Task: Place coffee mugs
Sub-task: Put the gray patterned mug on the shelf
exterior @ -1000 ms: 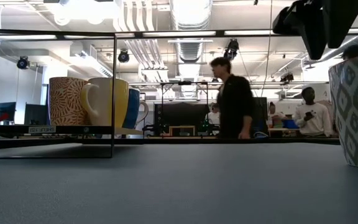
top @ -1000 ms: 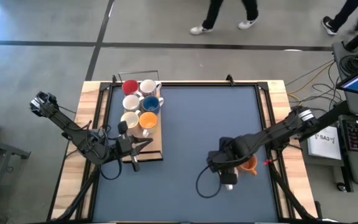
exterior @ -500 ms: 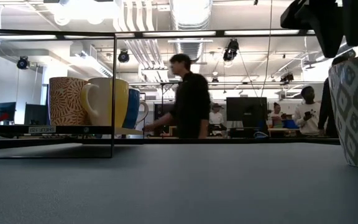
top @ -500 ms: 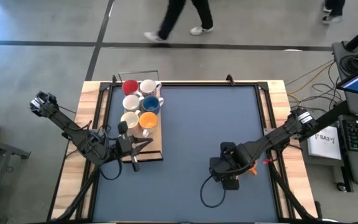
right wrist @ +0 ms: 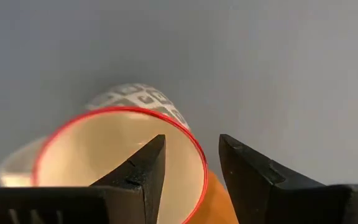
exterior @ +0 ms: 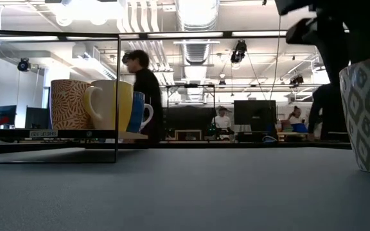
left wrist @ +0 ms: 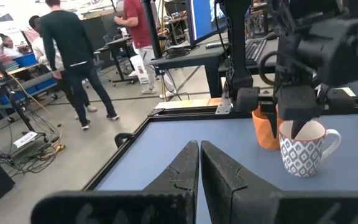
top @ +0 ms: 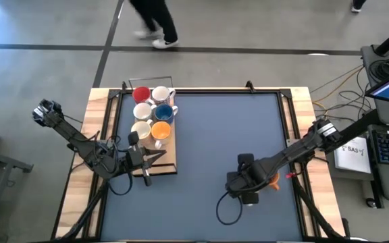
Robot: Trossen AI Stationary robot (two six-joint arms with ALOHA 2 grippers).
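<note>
A white mug with a grey diamond pattern and a red rim [left wrist: 303, 149] stands upright on the blue table near its right front, and an orange mug [top: 271, 180] stands close beside it. My right gripper [right wrist: 191, 152] points down over the patterned mug, open. One finger dips inside the rim and the other stands outside the wall; I see no touch. Several more coffee mugs [top: 152, 111] stand on a wooden board [top: 169, 163] at the left. My left gripper [left wrist: 199, 163] hovers shut over that board's near end.
A thin metal frame [exterior: 117, 96] stands around the mugs on the board. The middle of the blue table [top: 215, 135] lies bare. A person [top: 155, 20] walks past beyond the far edge. Cables and a desk [top: 383, 142] sit to the right.
My right gripper has sunk straight down toward the patterned mug, still open, and now straddles its rim. The mugs have not moved. A person has walked leftward behind the table.
</note>
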